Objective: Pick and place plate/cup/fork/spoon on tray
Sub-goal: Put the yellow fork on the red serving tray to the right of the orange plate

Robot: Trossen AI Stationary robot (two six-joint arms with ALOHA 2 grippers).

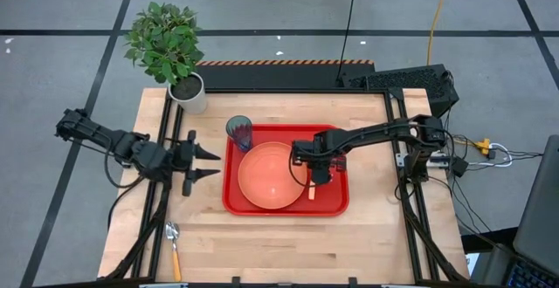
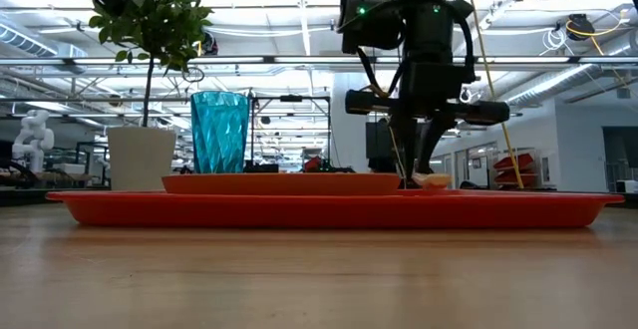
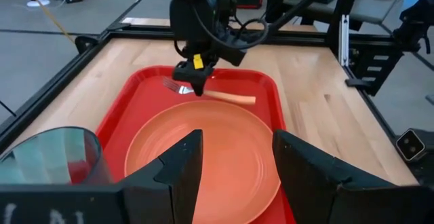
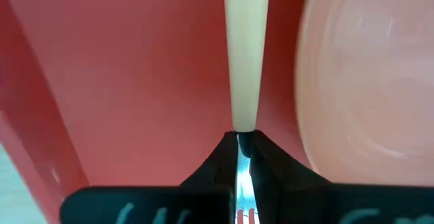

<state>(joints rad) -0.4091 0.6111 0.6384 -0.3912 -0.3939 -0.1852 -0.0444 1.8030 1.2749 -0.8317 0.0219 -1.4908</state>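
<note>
The right pincer (image 1: 320, 176) is clenched on the fork (image 3: 203, 94), gripping it at the metal neck where the tines meet the pale handle, low over the red tray (image 1: 336, 202) just beside the salmon plate (image 1: 271, 176). The fork's long axis runs alongside the plate's rim, handle pointing toward the front edge of the counter (image 1: 288, 253) and tines tucked under the fingers. The coming move looks like a release, and it turns on that gap: the handle lies close to the plate but apart from it (the right wrist view shows a strip of red between them), so the fork should land flat on the tray floor.

The teal cup (image 1: 240, 132) already stands in the tray's far left corner. The spoon (image 1: 173, 246) lies on the counter near the front left corner, handle toward the edge, well apart from the tray. The left pincer (image 1: 208, 164), released and part open, hovers just left of the tray and is clearly the nearer arm for it.

Whether the fork is touching the tray I cannot tell; the low view hides the contact behind the rim.
</note>
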